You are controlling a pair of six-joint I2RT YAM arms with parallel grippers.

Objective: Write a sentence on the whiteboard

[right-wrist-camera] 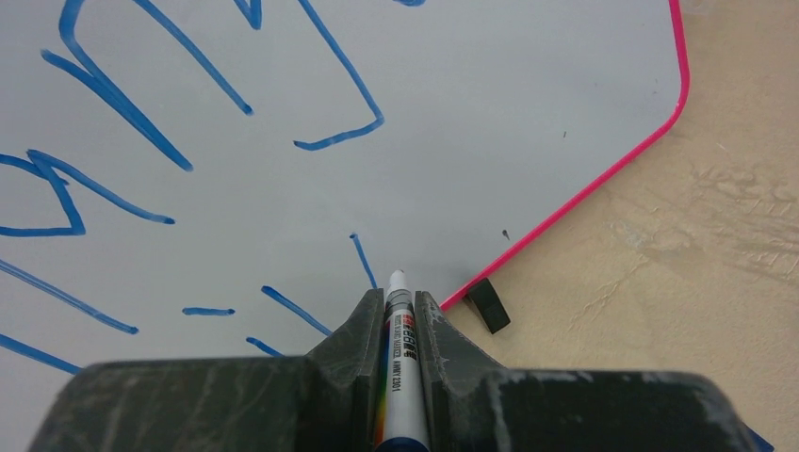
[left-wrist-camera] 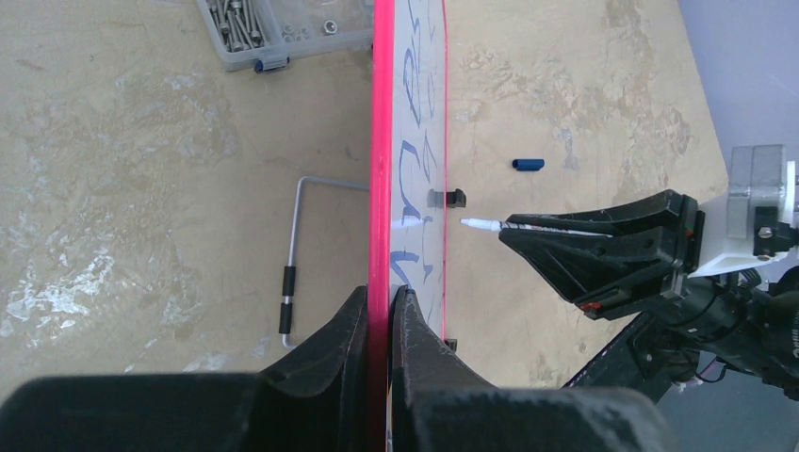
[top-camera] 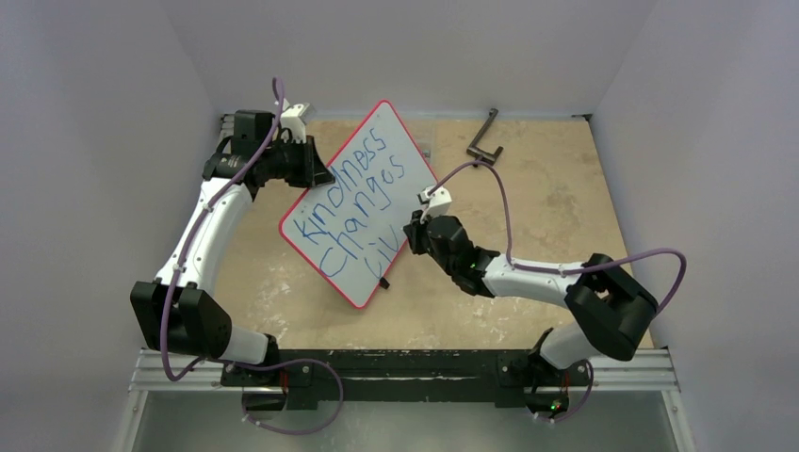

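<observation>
The whiteboard [top-camera: 363, 202], white with a thin red rim, stands tilted in the middle of the table. My left gripper [top-camera: 318, 172] is shut on its left rim [left-wrist-camera: 380, 235], one finger on each face. The sentence [top-camera: 353, 193] runs in slanted blue lines: "Kindness", "Changes", and a third line starting "Liv". My right gripper [top-camera: 415, 230] is shut on a white marker [right-wrist-camera: 396, 358]. The marker's tip [right-wrist-camera: 397, 277] points at the board [right-wrist-camera: 471, 113] near its lower right rim, at the last blue stroke [right-wrist-camera: 361, 256]. I cannot tell whether the tip touches the surface.
A black clip [right-wrist-camera: 490, 304] sits on the board's rim by the marker. A blue marker cap [left-wrist-camera: 528, 164] lies on the table. A clear compartment box of screws [left-wrist-camera: 283, 28] and a bent metal rod [left-wrist-camera: 292, 254] lie behind the board. A black bracket [top-camera: 485, 141] lies at the back.
</observation>
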